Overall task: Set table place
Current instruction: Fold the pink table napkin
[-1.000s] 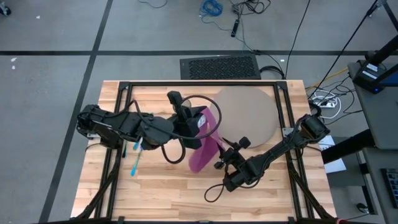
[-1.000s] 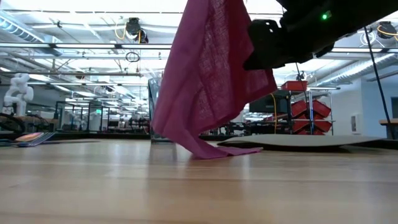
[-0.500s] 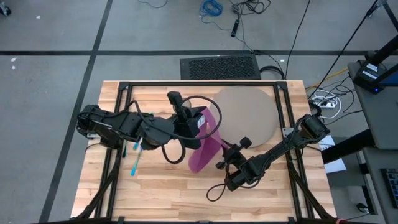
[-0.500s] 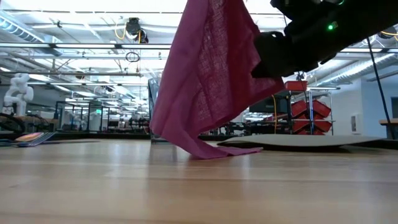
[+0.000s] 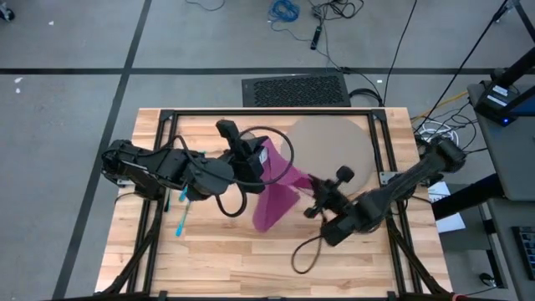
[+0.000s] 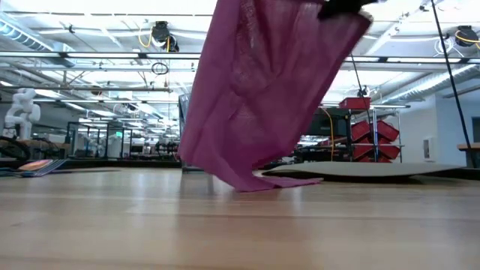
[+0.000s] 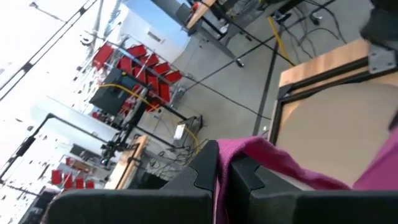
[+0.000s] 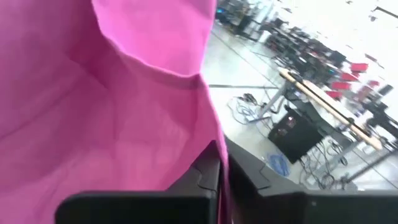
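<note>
Napkin [image 5: 280, 188] hangs at table [image 5: 209, 251] centre, pinched by left gripper [image 5: 266, 159] at its 11 o'clock corner and right gripper [image 5: 311, 186] at 3 o'clock, spreading it beside the mat [image 5: 334, 150].

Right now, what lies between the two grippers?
The purple napkin hangs between them, pinched by the left gripper and the right gripper, its lower end trailing on the table. The high view shows it.
</note>
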